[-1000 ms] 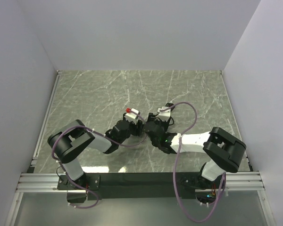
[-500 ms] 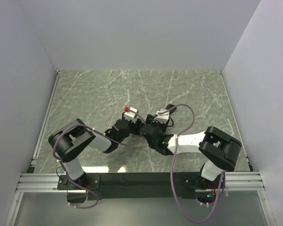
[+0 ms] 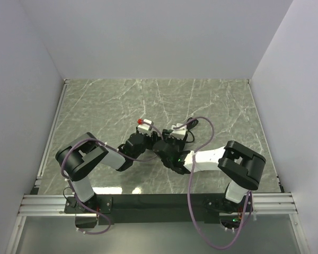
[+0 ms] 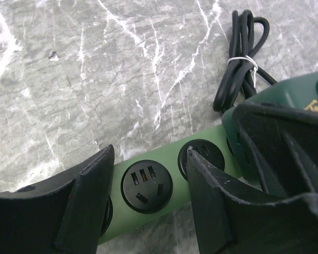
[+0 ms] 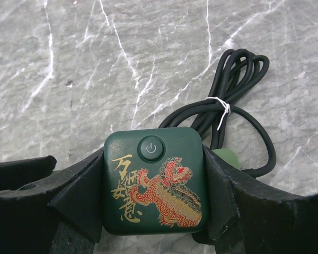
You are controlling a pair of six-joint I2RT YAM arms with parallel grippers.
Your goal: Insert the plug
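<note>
A light green power strip [image 4: 169, 159] lies on the marble table, with a round black socket [image 4: 146, 186] facing up. My left gripper [image 4: 148, 159] is open. Its fingers stand over the strip, one on each side of that socket. My right gripper [image 5: 153, 159] is shut on a dark green square plug [image 5: 155, 193] with a power button and a red-gold dragon print. In the left wrist view the plug [image 4: 286, 98] hangs just right of the left gripper, over the strip's right part. In the top view both grippers, left [image 3: 146, 140] and right [image 3: 167, 144], meet mid-table and hide strip and plug.
A black cable bundle [image 5: 228, 90] tied with a white tie lies just beyond the plug; it also shows in the left wrist view [image 4: 241, 58]. White walls enclose the marble table [image 3: 106, 106] on three sides.
My right arm has edged slightly left with the plug, still close beside the left gripper. The left arm has hardly moved.
</note>
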